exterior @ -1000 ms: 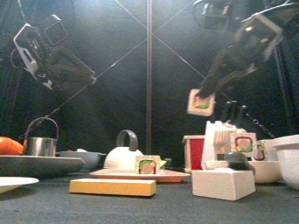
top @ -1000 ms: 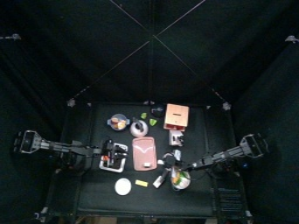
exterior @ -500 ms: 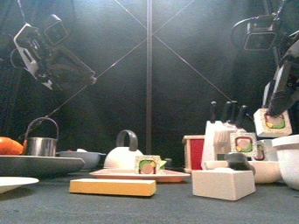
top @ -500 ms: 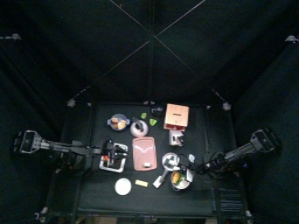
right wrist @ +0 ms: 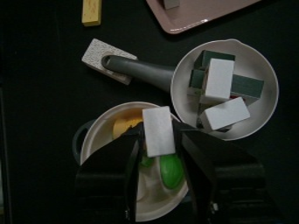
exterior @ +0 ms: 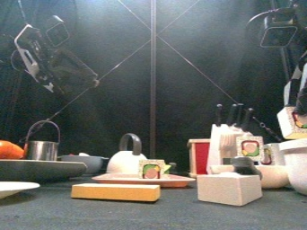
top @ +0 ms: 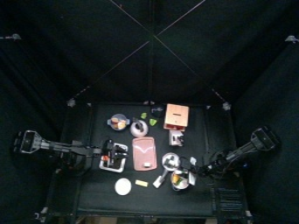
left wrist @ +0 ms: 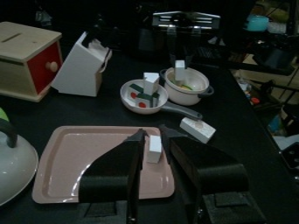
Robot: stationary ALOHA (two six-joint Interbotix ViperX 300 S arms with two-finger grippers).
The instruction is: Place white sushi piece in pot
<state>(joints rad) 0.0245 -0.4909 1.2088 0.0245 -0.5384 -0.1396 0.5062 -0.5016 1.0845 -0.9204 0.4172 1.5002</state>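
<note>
Right wrist view: white sushi piece (right wrist: 158, 131) at my R gripper (right wrist: 162, 156), over white pot (right wrist: 100, 131) beside frying pan, not in pot; pinched or loose, can't tell. Frying pan: at least 4 blocks, overlapping. L gripper (left wrist: 152, 153) spread above dark tray left of pink tray (left wrist: 82, 166).

My right claw (right wrist: 156, 171) has matt black plastic jaws. Between them sits the white sushi piece (right wrist: 159, 131), smooth and chalky, over a pot (right wrist: 103, 149) of glossy cream plastic. Beside that pot the frying pan looks like cream plastic with a matt handle. Past the handle lies a speckled, rough-looking white block (right wrist: 100, 55). Near the pan, the pink tray (left wrist: 70, 157) is smooth plastic with a soft sheen, the knife block (left wrist: 77, 68) matt white, and the table (left wrist: 233, 112) flat matt black.
</note>
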